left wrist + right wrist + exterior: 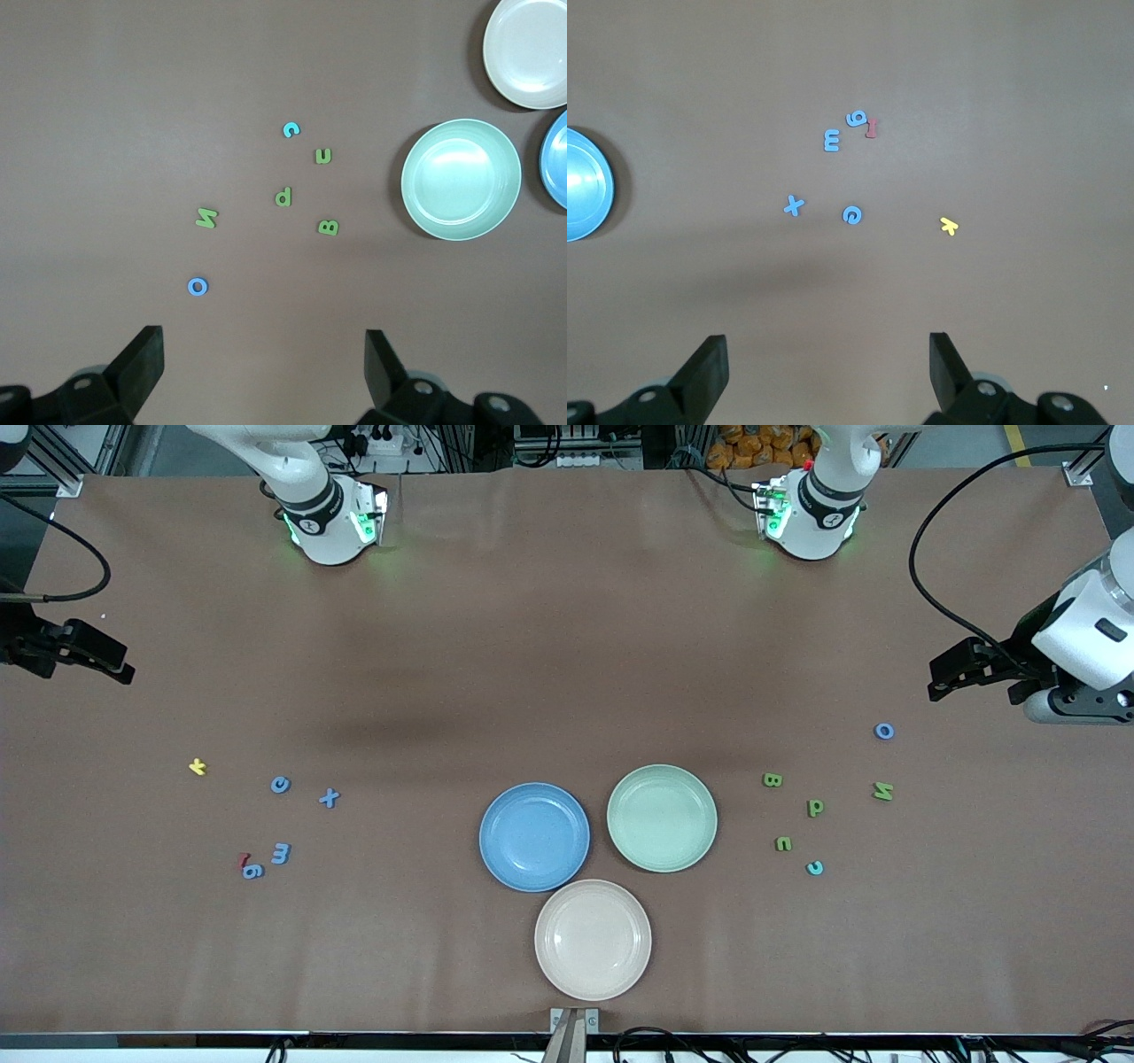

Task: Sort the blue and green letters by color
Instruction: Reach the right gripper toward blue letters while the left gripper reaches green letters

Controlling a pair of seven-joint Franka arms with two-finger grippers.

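No sorting done yet: the blue plate (533, 837), the green plate (662, 817) and the beige plate (593, 939) sit bunched mid-table, all bare. Blue letters cluster toward the right arm's end of the table: a round one (280, 784), an x (329, 798), an m-shape (281, 854) and a 9 (252, 871), the last touching a dark red piece (243, 859); a yellow letter (198, 766) lies apart from them, closer to the table's end. Green letters lie toward the left arm's end: B (772, 780), p (815, 807), a small u-shape (783, 843) and an N (882, 790). Among them are a blue O (884, 731), farther from the front camera, and a paler cyan piece (814, 867), nearest of that group. Left tool (961, 669) hovers at its end of the table, above the O, fingers spread apart, empty. Right tool (93, 657) hovers at its end, fingers likewise apart, empty. Step in hand, as judged: the start, before the first pick. Next move calls for one tool to descend over a single letter, pinch the thin flat piece off the table without disturbing neighbours, and carry it to the matching plate. The 9 needs care, given the red piece against it.
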